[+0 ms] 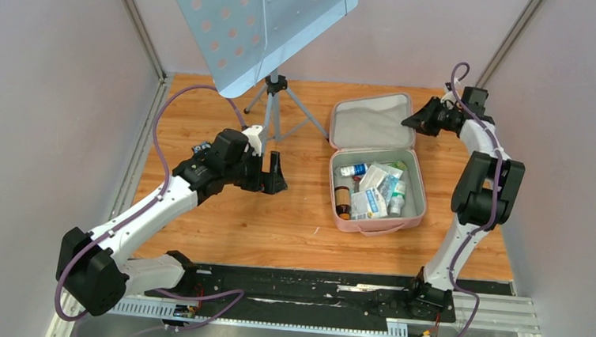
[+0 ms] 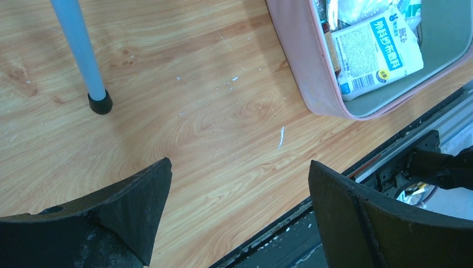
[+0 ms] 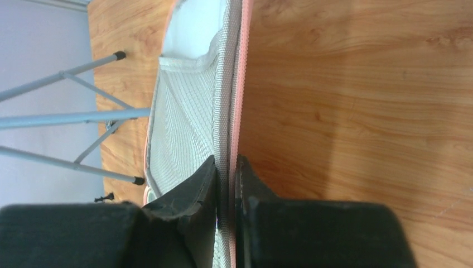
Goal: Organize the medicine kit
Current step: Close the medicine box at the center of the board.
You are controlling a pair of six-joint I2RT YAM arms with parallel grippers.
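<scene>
Right end effector (image 3: 226, 167) pinches mesh-lined medicine kit (image 3: 184, 128) rim

Bare wood runs open along the near half of the table (image 1: 275, 230), from its left edge to the medicine kit (image 1: 369, 122) right of the middle. Toward the far edge the stand's tripod legs (image 1: 273, 119) splay just beside the kit's lid, and its tilted plate (image 1: 249, 30) overhangs them. Packets and bottles (image 1: 376, 194) crowd the kit's tray.
</scene>
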